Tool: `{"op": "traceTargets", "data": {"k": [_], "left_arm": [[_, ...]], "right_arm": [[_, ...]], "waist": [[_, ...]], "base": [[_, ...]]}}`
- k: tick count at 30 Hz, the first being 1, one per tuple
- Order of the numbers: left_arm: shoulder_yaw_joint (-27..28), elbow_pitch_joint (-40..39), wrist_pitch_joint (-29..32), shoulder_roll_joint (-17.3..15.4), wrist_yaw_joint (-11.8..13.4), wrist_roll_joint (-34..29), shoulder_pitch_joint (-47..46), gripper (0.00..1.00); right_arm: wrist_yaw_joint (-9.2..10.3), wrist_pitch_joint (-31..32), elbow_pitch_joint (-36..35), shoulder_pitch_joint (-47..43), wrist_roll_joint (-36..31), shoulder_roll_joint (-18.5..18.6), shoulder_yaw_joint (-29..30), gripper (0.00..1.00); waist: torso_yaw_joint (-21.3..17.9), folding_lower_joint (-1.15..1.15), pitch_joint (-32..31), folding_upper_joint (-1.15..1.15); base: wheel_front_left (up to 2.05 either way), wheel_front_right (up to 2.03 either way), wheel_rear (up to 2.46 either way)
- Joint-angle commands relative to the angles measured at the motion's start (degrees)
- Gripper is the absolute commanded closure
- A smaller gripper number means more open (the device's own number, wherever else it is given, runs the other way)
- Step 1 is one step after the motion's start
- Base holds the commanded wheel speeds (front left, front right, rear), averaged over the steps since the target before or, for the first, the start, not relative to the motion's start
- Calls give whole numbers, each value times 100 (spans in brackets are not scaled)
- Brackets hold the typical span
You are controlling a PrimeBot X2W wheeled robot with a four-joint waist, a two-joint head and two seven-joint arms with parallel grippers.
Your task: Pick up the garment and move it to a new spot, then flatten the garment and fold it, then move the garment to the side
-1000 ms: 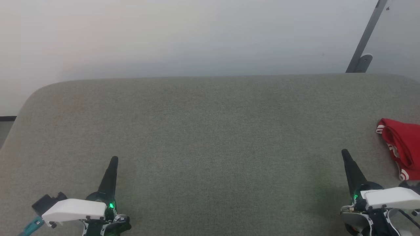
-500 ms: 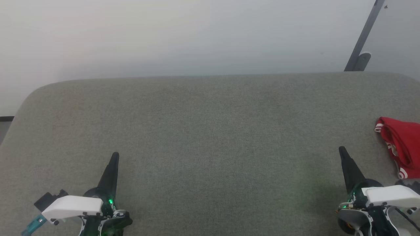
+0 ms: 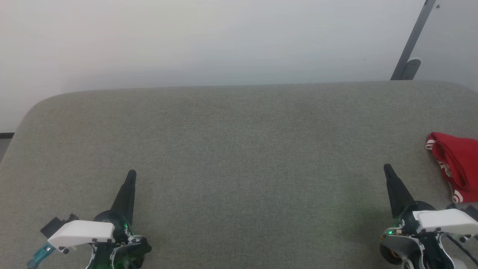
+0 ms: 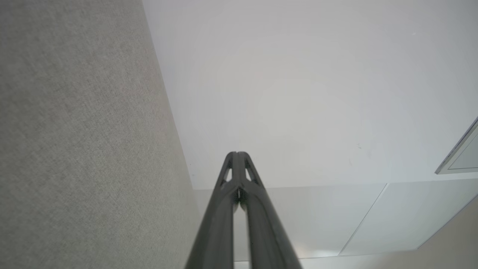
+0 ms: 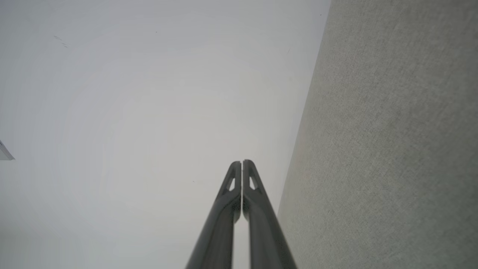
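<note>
The red T-shirt lies folded at 3 o'clock on the grey fabric surface. The left gripper at 7 o'clock and the right gripper at 5 o'clock point toward 12, each with its fingers pressed together on nothing.

The grey-green, fabric-covered table with rounded corners spans the full width of the head view. Directly behind the table's far edge stands a plain white matt wall, evenly lit, with a soft shade just above that edge. At the table's far right corner, a slim dark grey metal bar rises at a slant from a rounded grey foot. Beside the table's left edge, a short dark strip runs along the wall base. In the left wrist view, pale glossy panels with thin seams lie beyond the table.
</note>
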State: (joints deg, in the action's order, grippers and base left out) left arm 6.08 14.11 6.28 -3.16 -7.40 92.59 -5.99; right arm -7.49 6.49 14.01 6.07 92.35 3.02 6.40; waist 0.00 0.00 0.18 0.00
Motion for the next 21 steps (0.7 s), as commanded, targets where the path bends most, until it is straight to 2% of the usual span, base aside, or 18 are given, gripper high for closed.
{"op": "traceTargets", "data": {"k": [1, 21], "left_arm": [[28, 0, 21, 8, -16, 13, -54, 100], [37, -1, 32, 15, -16, 0, -56, 100]], "right_arm": [[0, 16, 10, 36, 24, -23, 15, 100], [0, 21, 8, 36, 18, -25, 18, 100]], "waist": [[0, 0, 0, 0], [0, 0, 0, 0]], "base": [[0, 0, 0], [0, 0, 0]]}}
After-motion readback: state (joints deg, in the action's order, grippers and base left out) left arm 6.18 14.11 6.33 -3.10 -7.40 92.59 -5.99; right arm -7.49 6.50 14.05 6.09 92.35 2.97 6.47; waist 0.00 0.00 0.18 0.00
